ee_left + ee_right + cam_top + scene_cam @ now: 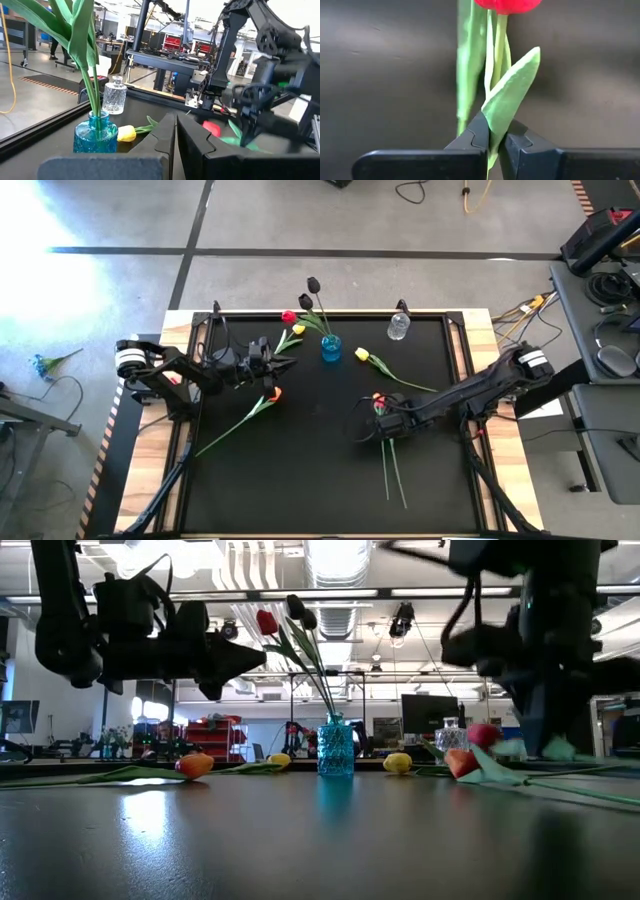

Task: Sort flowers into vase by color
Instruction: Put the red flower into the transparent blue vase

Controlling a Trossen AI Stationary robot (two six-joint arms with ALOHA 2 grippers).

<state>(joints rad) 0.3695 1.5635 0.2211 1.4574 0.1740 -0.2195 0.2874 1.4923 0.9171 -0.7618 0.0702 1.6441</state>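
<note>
Right gripper (495,137) clamped on red tulip (507,5) leaf, head just beyond fingertips, left gripper (176,132) fingers pressed together, empty, blue vase (95,134) just beside.

Eight flowers in all, folks! Two near-black tulips (313,283), two red tulips (288,316), two yellow tulips (361,354) and two orange tulips (275,393). Vases: two, one blue vase (331,347) and one clear glass vase (398,327). Three blooms stand in the blue one, both dark ones plus a red, four lie on the surface (300,480), and the other red is in the right gripper. Arms: two, the left arm (170,370) and the right arm (490,385).
</note>
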